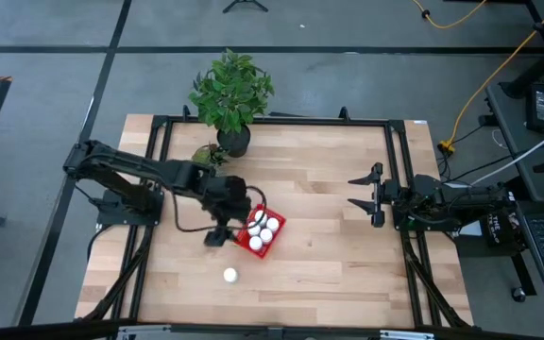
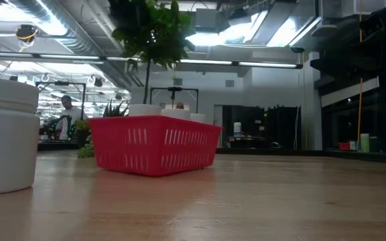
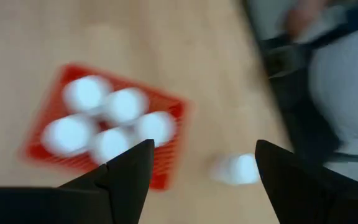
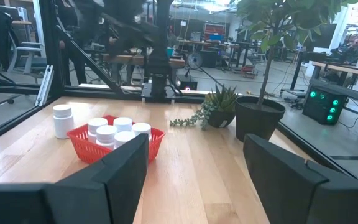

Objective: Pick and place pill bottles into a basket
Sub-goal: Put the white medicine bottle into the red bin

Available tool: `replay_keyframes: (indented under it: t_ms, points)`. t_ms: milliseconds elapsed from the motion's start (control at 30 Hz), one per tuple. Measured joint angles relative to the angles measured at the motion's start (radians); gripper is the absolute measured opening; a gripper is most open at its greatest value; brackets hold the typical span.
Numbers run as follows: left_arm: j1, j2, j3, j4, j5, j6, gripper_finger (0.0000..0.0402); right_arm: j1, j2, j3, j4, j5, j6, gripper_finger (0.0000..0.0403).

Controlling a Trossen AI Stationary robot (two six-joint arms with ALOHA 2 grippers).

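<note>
The red basket [image 1: 249,241] stands near the table's middle with several white pill bottles [image 1: 264,229] upright inside. It also shows in the low view [image 2: 153,146], the left wrist view [image 3: 169,163] and the right wrist view [image 4: 79,148]. One more pill bottle [image 1: 230,275] stands on its base on the table, nearer the front edge; it shows too in the low view [image 2: 5,137], the left wrist view [image 3: 236,169] and the right wrist view [image 4: 62,120]. My left gripper [image 1: 217,232] hovers open and empty just left of the basket. My right gripper [image 1: 366,198] waits open at the table's right.
A dark pot with a leafy plant [image 1: 232,94] stands at the table's far edge, with a small spiky plant [image 1: 206,154] beside it. A black frame [image 1: 395,161] runs around the table. Bare wood lies between the basket and my right gripper.
</note>
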Motion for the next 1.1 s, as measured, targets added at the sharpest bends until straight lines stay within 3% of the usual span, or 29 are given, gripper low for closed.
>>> replay_keyframes:
  t_ms: [67,533,800,1100]
  points:
    - [-0.038,-0.003,0.0,0.041,0.036,-0.029,0.0272,0.0,0.0,0.0,0.0,0.0,0.0,0.0264]
    - [-0.242,0.065,-0.017,0.088,-0.003,-0.152,0.0272,0.0,0.0,0.0,0.0,0.0,0.0,0.0264]
    - [-0.263,0.169,-0.035,0.06,-0.2,-0.183,0.0271,0.0,0.0,0.0,0.0,0.0,0.0,0.0264]
    - [-0.284,0.263,-0.036,-0.04,-0.229,-0.184,0.0272,0.0,0.0,0.0,0.0,0.0,0.0,0.0264]
